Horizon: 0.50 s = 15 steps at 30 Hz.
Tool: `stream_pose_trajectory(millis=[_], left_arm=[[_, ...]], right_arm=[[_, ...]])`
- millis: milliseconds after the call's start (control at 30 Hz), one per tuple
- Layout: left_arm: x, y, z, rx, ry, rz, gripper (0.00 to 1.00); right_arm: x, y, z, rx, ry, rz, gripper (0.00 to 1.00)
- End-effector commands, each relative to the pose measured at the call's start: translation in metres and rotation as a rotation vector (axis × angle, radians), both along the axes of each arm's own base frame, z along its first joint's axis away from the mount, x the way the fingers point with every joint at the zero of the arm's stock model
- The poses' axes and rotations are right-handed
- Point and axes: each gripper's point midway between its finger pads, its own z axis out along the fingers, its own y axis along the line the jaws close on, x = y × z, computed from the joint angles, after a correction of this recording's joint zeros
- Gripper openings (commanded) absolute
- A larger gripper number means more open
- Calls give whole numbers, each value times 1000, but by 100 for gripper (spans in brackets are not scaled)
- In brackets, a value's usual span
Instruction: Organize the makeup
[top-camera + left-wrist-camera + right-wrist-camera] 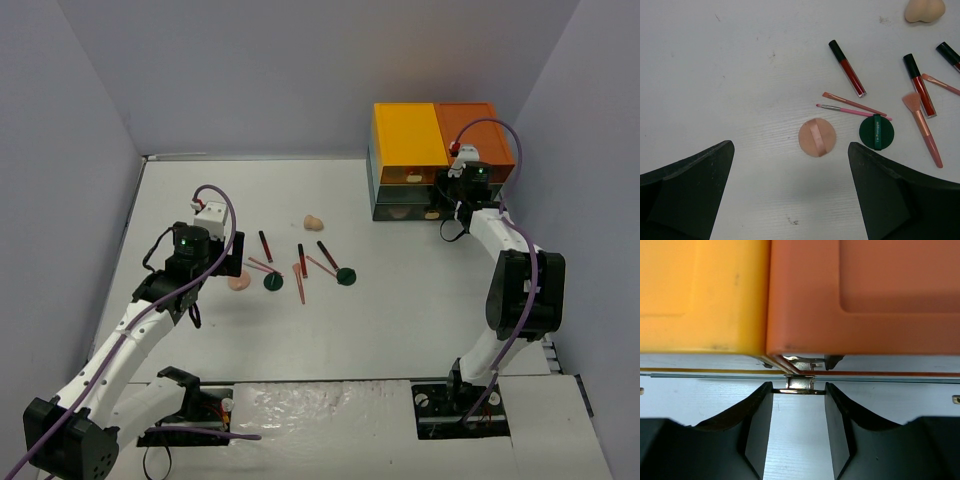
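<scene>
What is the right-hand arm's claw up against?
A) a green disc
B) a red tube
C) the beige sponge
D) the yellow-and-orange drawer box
D: the right gripper sits at the front of the drawer box, closed on a small metal tab.

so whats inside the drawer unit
Through the drawer unit's lower left front, a faint peach shape shows. The opaque yellow and orange tops hide everything else inside.

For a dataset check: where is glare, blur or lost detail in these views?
Top external: even light, patchy glare on the white plate between the arm bases. Left wrist: the peach puff is sharp, the left gripper nearly black. Right wrist: the drawer unit crowds the upper half; a metal clip glints.
</scene>
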Motion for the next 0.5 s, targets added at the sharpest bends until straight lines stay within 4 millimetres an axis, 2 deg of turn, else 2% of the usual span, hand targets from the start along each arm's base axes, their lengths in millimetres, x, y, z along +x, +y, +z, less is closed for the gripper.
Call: stream_pose_trajectory(millis=[0,100,200,333,467], left_arm=[[10,-2,26,-13,-87,-3,97],[9,-2,27,-12,-91,-1,97],[10,-1,28,-11,-96,0,97],[10,-1,29,-10,-98,0,97],[10,-1,31,-11,-103,-2,97]], right_arm=[[18,-1,36,-42,-118,9,27],[14,-1,36,-45,-114,11,15],[3,-2,30,-46,-97,4,7],[-13,-1,37,-41,-104,-4,6],[-32,1,35,-27,-88,-6,6]])
